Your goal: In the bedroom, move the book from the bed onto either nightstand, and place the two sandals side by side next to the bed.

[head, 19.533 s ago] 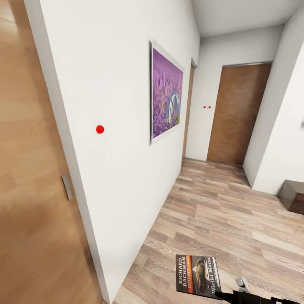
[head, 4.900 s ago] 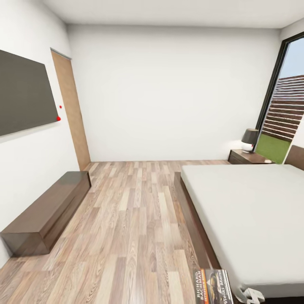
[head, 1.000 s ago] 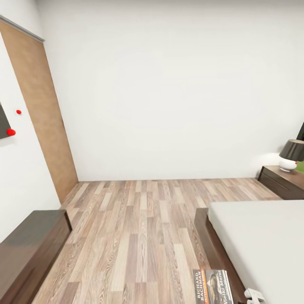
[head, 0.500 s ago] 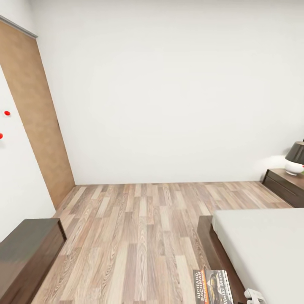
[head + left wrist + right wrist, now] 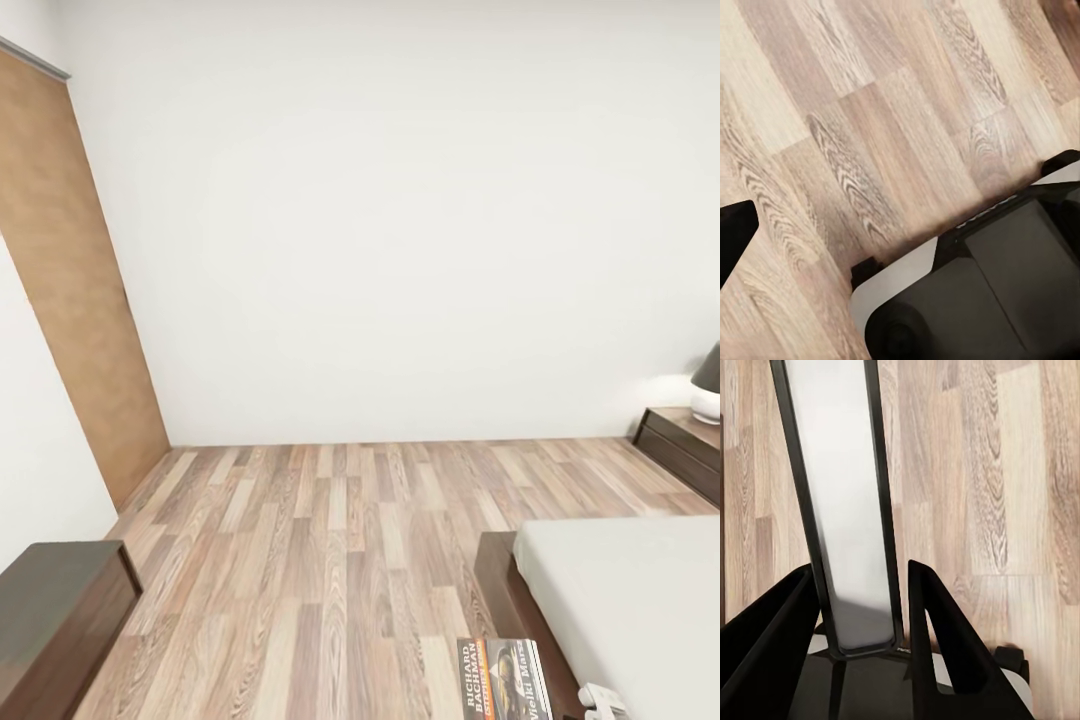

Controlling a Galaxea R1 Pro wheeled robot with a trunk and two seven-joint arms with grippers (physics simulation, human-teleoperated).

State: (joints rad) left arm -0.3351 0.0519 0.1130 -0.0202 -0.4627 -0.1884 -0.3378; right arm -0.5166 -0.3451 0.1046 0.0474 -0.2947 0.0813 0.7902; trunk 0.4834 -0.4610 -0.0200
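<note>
The book [image 5: 503, 680], dark with an orange band and "Richard Bachman" lettering, hangs at the bottom of the head view above the floor beside the bed [image 5: 628, 610]. My right gripper [image 5: 600, 700] is shut on it. In the right wrist view the book [image 5: 840, 502] is seen edge-on, clamped between the black fingers [image 5: 945, 637]. A nightstand [image 5: 688, 448] stands against the far wall on the right with a lamp [image 5: 708, 392] on it. One black fingertip [image 5: 733, 234] of my left gripper hangs over the floor. The two sandals are out of view.
A long low dark dresser [image 5: 50, 625] runs along the left wall. A brown door [image 5: 70, 290] stands at the far left. Wood-plank floor [image 5: 340, 560] stretches between the dresser and the bed. My own base [image 5: 982, 300] lies under the left wrist.
The whole head view has shifted as the camera moved: door and dresser slid left, bed and nightstand slid right and lower. The book stays in my right gripper.
</note>
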